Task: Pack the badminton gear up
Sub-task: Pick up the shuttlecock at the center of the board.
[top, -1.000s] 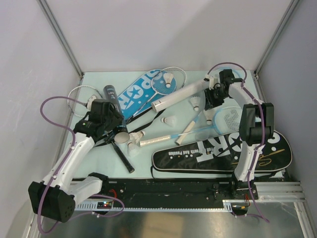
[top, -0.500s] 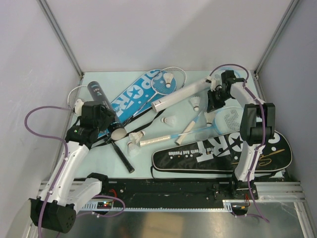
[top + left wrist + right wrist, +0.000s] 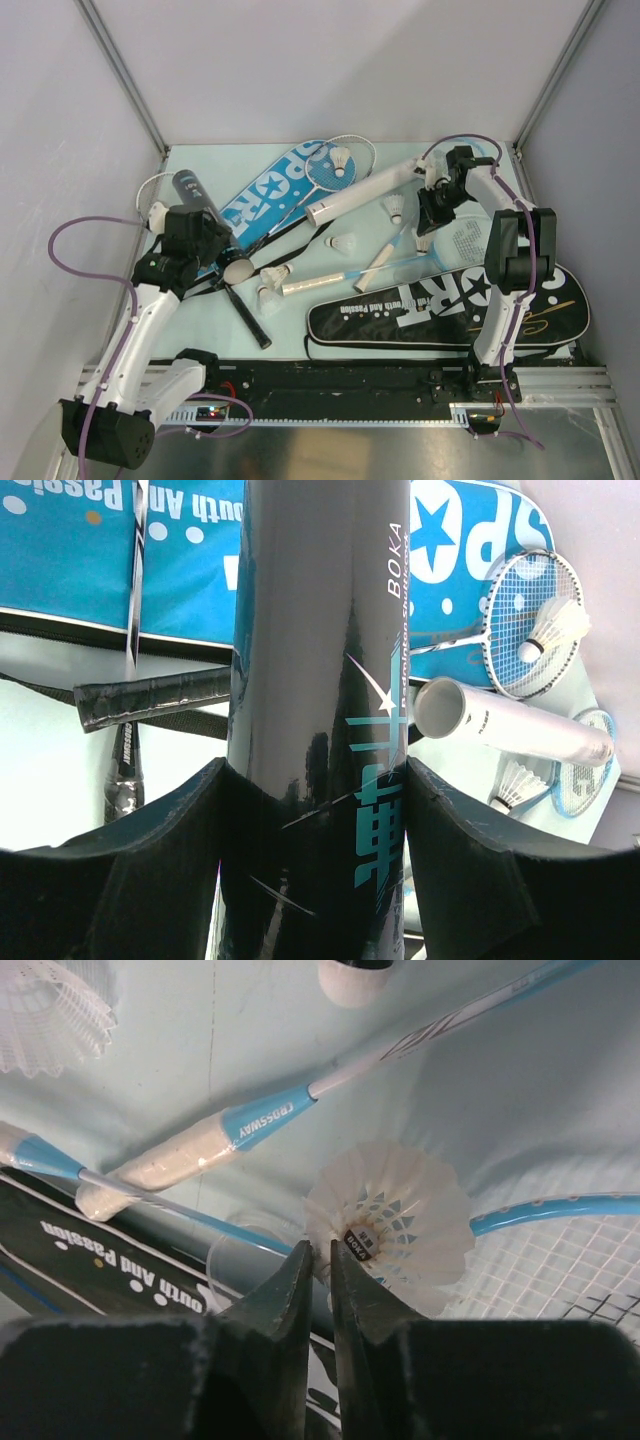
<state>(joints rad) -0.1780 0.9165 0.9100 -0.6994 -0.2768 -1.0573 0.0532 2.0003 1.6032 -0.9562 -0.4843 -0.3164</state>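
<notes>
My left gripper (image 3: 205, 240) is shut on the black tube (image 3: 192, 190), which is lifted and tilted toward the back left; in the left wrist view the tube (image 3: 320, 630) fills the space between my jaws (image 3: 315, 780). My right gripper (image 3: 428, 212) is closing on the feather rim of a white shuttlecock (image 3: 400, 1225), just above the light-blue racket (image 3: 440, 240). The white tube (image 3: 365, 188) lies diagonally at centre back. The blue SPORT cover (image 3: 275, 190) lies at the back left. The black SPORT cover (image 3: 450, 305) lies at the front right.
Loose shuttlecocks lie on a white racket head (image 3: 343, 158), beside the white tube (image 3: 397, 208), mid-table (image 3: 345, 243) and near my left gripper (image 3: 270, 278). A black racket handle (image 3: 245, 310) points to the front. A clear cap (image 3: 245, 1255) lies under my right fingers.
My left gripper has carried the black tube left and back, swinging its far end toward the back-left corner. My right gripper has shifted only slightly, now closing on the shuttlecock.
</notes>
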